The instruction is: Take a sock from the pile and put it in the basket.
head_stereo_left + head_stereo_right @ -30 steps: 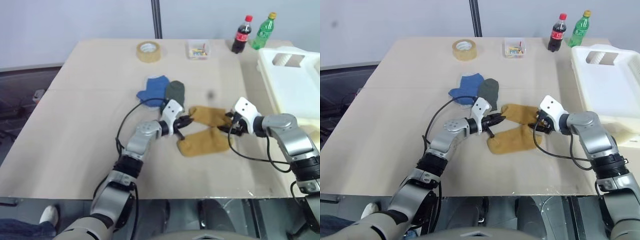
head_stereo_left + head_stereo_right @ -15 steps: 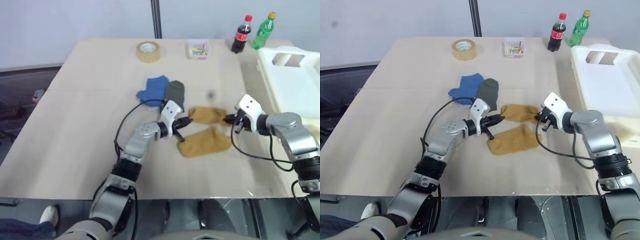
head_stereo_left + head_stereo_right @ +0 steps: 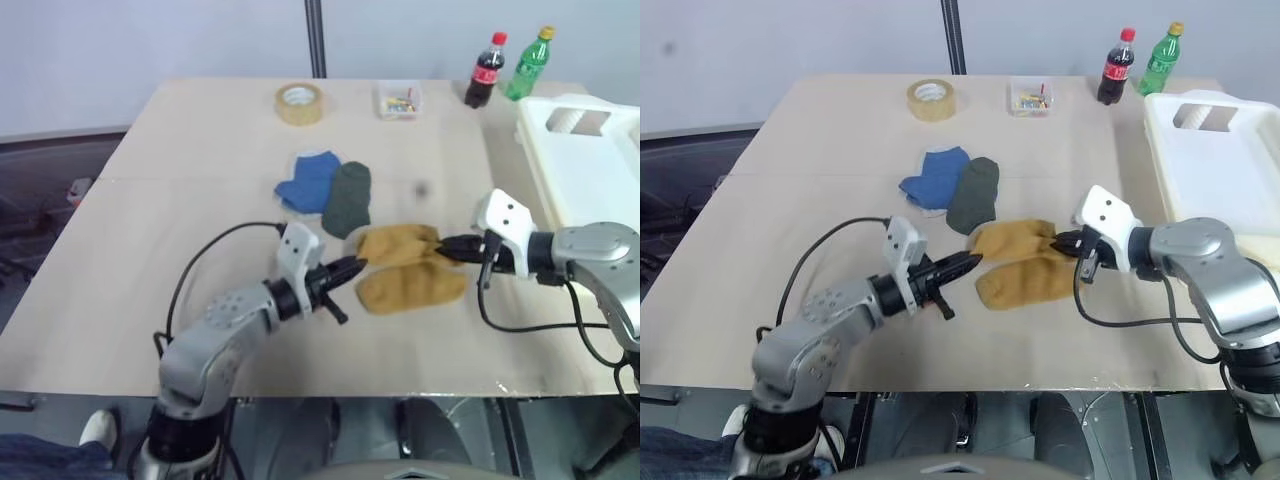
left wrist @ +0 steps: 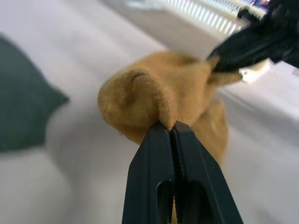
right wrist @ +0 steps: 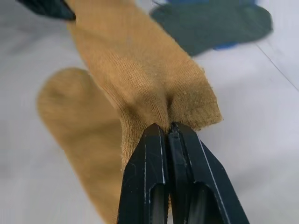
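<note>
Both arms have drawn back toward the robot since the earlier frames, and the mustard sock (image 3: 398, 243) has come with them, its near edge now lifted off the counter (image 3: 180, 200). The left claw (image 3: 355, 266) is pressed together on the toe end of that sock, and the right claw (image 3: 447, 245), which stood half spread a moment ago, is now pinched shut on the cuff end. The wrist views show each pair of black fingers closed with yellow knit bunched between the tips.

The step in hand appears to be the pick: one sock is gripped at both ends and is being separated from the pile. A second mustard sock (image 3: 412, 287) lies flat just beneath and beside the held one, clear of it, so the held sock should not drag that one along. The next move calls for keeping the sock low near this spot, not yet carrying it toward the white laundry basket (image 3: 590, 170), which stands beyond and outward of the right claw; the right claw will likely let go first, then the left.

The held sock stretches between the two claws, its long axis running from one claw straight to the other, toe at the left claw, cuff at the right. A blue sock (image 3: 308, 180) and a dark grey-green sock (image 3: 348, 198) lie beyond the left claw, apart from it.
</note>
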Robot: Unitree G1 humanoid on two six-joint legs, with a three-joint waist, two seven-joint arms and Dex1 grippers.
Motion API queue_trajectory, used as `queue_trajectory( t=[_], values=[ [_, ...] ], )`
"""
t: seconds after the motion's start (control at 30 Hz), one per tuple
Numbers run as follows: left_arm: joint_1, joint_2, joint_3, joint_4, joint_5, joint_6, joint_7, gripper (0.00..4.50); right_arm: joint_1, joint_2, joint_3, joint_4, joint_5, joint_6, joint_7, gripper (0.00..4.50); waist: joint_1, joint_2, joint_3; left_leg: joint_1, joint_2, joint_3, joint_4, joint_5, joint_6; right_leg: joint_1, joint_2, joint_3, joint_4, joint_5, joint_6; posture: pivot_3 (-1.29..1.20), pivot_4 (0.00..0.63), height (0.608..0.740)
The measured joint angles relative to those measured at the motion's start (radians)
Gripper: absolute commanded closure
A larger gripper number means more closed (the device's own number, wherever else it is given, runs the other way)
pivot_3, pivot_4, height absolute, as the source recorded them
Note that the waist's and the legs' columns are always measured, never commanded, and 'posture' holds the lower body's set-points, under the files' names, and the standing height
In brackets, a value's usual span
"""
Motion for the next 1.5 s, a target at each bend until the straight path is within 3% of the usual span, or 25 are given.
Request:
queue_trajectory(
  t=[0.13,0.4,0.67,0.97,1.07,1.1,1.3,1.5],
  values=[
    [0.045,0.018,-0.001,-0.043,-0.015,0.048,0.04,4.5,-0.004,-0.027,0.054,0.002,-0.022,-0.006,0.011,4.49,0.001,0.0,0.0,0.0,0.0,0.0,0.0,0.0,0.0,0.0,0.0,-0.001,0.0,0.0,0.0,0.0,0.15,0.738],
    [0.171,-0.088,-0.074,-0.121,-0.091,0.111,0.149,4.5,-0.045,-0.122,0.116,0.051,-0.069,-0.051,0.1,4.49,0.001,0.0,0.0,0.0,0.0,-0.001,0.0,0.0,0.0,0.001,-0.001,-0.001,-0.002,0.0,0.0,0.0,0.15,0.738],
    [0.198,-0.125,-0.168,-0.118,-0.073,0.083,0.222,4.5,-0.053,-0.128,0.149,0.063,-0.086,-0.046,0.122,4.49,0.002,0.0,0.0,0.0,-0.001,0.0,0.0,0.0,0.0,0.001,-0.001,-0.001,-0.002,0.0,0.0,0.0,0.15,0.738],
    [0.169,-0.128,-0.167,-0.051,-0.039,0.034,0.253,4.5,-0.051,-0.086,0.184,0.122,-0.143,-0.058,0.092,4.49,0.002,0.0,0.0,0.0,-0.001,0.0,0.0,0.0,0.0,0.001,-0.001,-0.001,-0.002,0.0,0.0,0.0,0.15,0.738],
    [0.169,-0.121,-0.179,-0.007,-0.028,0.026,0.252,4.5,-0.047,-0.068,0.195,0.136,-0.161,-0.058,0.07,3.57,0.002,0.0,0.0,0.0,-0.001,0.0,0.0,0.0,0.0,0.001,-0.001,-0.001,-0.002,0.0,0.0,0.0,0.15,0.738],
    [0.168,-0.119,-0.181,0.031,-0.028,0.032,0.245,4.5,-0.04,-0.049,0.199,0.163,-0.183,-0.058,0.04,2.96,0.002,0.0,0.0,0.0,-0.001,-0.001,0.0,0.0,0.0,0.001,-0.001,-0.001,-0.003,0.0,0.0,0.0,0.15,0.738],
    [0.132,-0.096,-0.193,0.079,-0.03,0.012,0.208,4.5,-0.02,-0.038,0.177,0.18,-0.204,-0.067,-0.007,0.5,0.003,0.0,-0.001,0.001,-0.001,-0.002,0.0,0.0,0.0,0.004,-0.001,-0.002,-0.004,0.0,0.0,0.0,0.15,0.738],
    [0.097,-0.091,-0.205,0.13,-0.016,-0.031,0.187,4.5,-0.003,-0.057,0.061,0.102,-0.113,0.004,0.014,0.5,0.005,0.001,-0.001,0.002,-0.001,-0.003,0.0,0.0,0.0,0.006,-0.001,-0.003,-0.004,0.0,0.0,0.0,0.15,0.738]
  ],
)
